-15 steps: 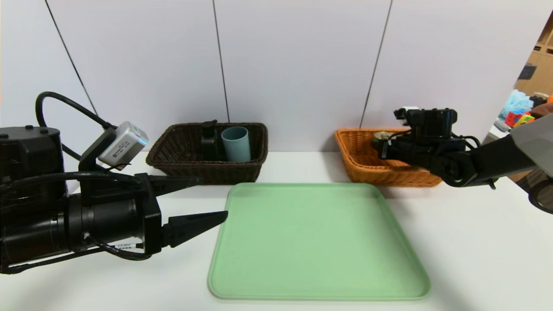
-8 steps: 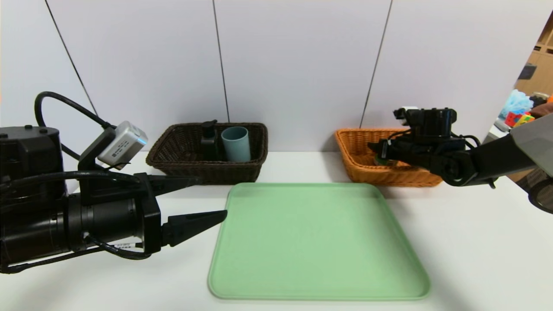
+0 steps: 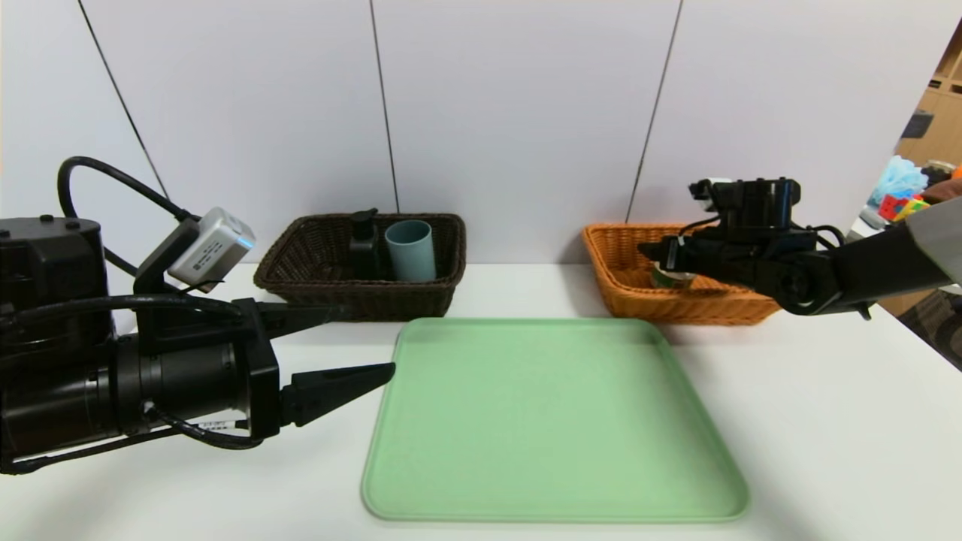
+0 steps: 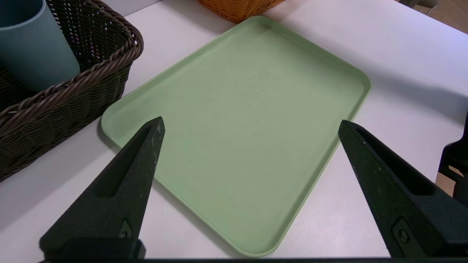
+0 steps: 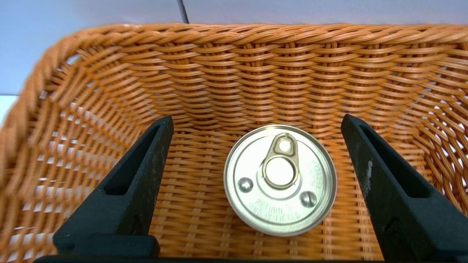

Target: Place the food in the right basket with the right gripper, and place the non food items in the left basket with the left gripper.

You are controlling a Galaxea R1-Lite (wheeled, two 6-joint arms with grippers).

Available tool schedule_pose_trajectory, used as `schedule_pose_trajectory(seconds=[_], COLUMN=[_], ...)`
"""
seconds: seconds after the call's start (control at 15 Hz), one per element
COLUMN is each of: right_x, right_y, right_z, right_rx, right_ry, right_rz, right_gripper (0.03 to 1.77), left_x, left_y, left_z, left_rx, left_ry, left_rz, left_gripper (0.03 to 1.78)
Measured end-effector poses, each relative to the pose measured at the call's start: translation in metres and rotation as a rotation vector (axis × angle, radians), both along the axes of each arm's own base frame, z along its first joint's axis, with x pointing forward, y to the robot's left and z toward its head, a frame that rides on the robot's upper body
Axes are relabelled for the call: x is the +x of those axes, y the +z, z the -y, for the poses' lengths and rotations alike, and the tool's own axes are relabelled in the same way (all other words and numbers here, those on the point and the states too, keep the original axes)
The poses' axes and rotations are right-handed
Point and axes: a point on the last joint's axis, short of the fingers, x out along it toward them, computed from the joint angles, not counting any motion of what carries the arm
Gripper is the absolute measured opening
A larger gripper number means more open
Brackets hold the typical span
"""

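White surface (image 3: 827, 421), broad and matte, carries every item I list.

Green plastic tray (image 3: 552, 421), rectangular with rounded corners, bare, at centre. No hazard.

Dark brown woven wicker basket (image 3: 361, 293), rear left, holds a black rectangular pump bottle (image 3: 364, 244) and a blue-grey cylindrical cup (image 3: 410, 249), both upright. I judge that sorting done.

Orange-tan woven wicker basket (image 5: 234, 73), rear right, with flared rim. I reckon a careless withdrawal could catch that rim and drag the basket.

Left end effector (image 4: 250, 126), black, two pointed fingers, hangs over the surface beside the tray's near left corner, fingers wide apart, empty, idle.

Right end effector (image 5: 256, 122), black, on the grey-shelled arm, sits inside the orange basket, fingers spread clear of the tin on both sides.

Small squat round tin can (image 5: 279, 179), gold pull-tab lid up, rests flat on the basket floor between those fingers, just released. My chief worry: a slanted retreat could clip the lid and tip it.
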Motion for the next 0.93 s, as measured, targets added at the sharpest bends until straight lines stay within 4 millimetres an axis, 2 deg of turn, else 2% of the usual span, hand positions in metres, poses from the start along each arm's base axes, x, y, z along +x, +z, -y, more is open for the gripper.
schedule_pose_trajectory(seconds=[0.2, 0.47, 0.73, 0.93], right_x=[-0.013, -0.041, -0.081, -0.123], right_y=[0.015, 0.044, 0.073, 0.087], right_z=[-0.007, -0.011, -0.008, -0.007], right_rx=[0.037, 0.041, 0.041, 0.041], right_ry=[0.009, 0.024, 0.03, 0.044], right_rz=[-0.008, 0.016, 0.053, 0.079], right_gripper=[1.62, 1.66, 1.68, 1.69], left_x=[-0.001, -0.007, -0.018, -0.033], left_y=[0.004, 0.018, 0.03, 0.033], left_z=[-0.003, -0.01, -0.019, -0.026], left_rx=[-0.01, -0.041, -0.045, -0.028], left_ry=[0.013, 0.056, 0.153, 0.227], left_rz=[0.011, 0.054, 0.116, 0.144], left_gripper=[1.69, 1.69, 1.69, 1.69])
